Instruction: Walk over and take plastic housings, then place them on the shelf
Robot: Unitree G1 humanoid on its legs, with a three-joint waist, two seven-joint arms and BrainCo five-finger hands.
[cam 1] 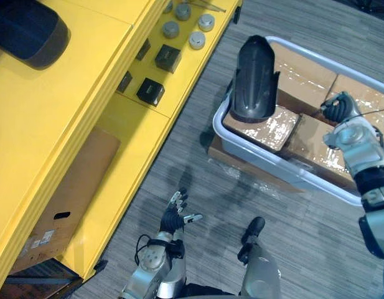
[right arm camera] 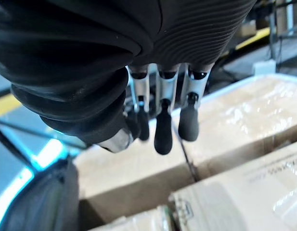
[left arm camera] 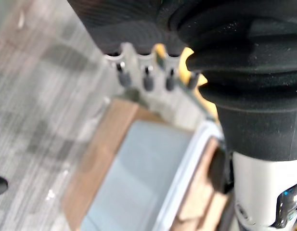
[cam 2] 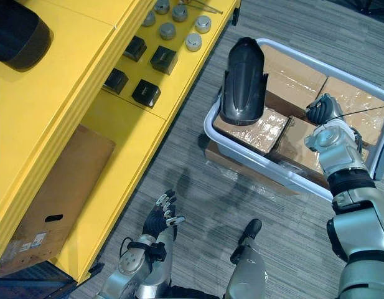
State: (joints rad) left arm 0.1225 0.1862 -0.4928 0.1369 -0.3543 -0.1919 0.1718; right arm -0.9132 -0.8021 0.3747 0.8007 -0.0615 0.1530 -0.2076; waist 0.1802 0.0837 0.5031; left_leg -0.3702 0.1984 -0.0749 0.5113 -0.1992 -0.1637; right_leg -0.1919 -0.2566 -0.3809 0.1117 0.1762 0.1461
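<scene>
A long black plastic housing (cam 1: 255, 78) stands on end against the near left corner of a grey bin (cam 1: 266, 163), and it shows again as the housing (right arm camera: 37, 202) in the right wrist view. My right hand (cam 1: 338, 107) hovers over the wrapped cardboard boxes (cam 1: 316, 140) inside the bin, to the right of the housing and apart from it. Its fingers (right arm camera: 162, 130) hang relaxed and hold nothing. My left hand (cam 1: 174, 215) is low over the carpet between shelf and bin, its fingers (left arm camera: 148, 77) spread and empty. A second black housing (cam 1: 27, 31) lies on top of the yellow shelf (cam 1: 111, 81).
The shelf's lower level carries small black boxes (cam 1: 168, 57) and grey round caps (cam 1: 196, 40). A cardboard box (cam 1: 67, 199) sits on the bottom level. The bin rests on a flat cardboard piece (left arm camera: 90, 163) on grey carpet (cam 1: 198, 187).
</scene>
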